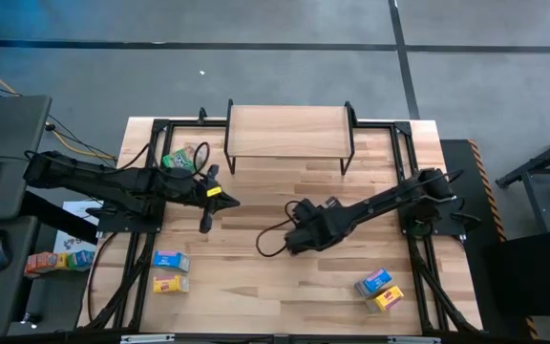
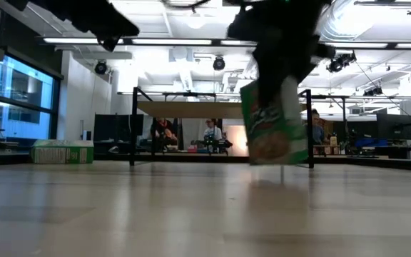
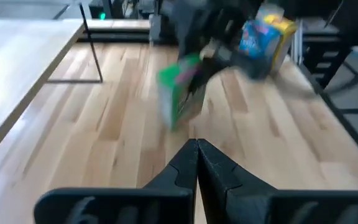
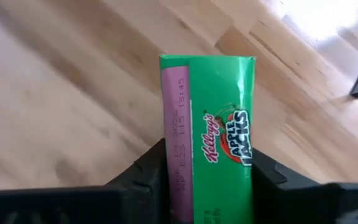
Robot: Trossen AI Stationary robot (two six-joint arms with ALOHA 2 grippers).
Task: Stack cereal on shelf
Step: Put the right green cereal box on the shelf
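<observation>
- The wood-plank tabletop [image 1: 285, 277] fills the middle of the high view, its pale boards running left to right.
- The shelf [image 1: 289, 132] stands at the table's upper edge, centre of the frame, on thin black legs; nothing lies on its light wood top.
- A green cereal box [image 1: 179, 160] lies at the upper left, just left of the shelf.
- A blue box [image 1: 169, 260] and a yellow box [image 1: 170, 284] lie at the lower left, one just below the other.
- A second blue box [image 1: 373, 283] and second yellow box [image 1: 388, 300] lie at the lower right, touching.
</observation>
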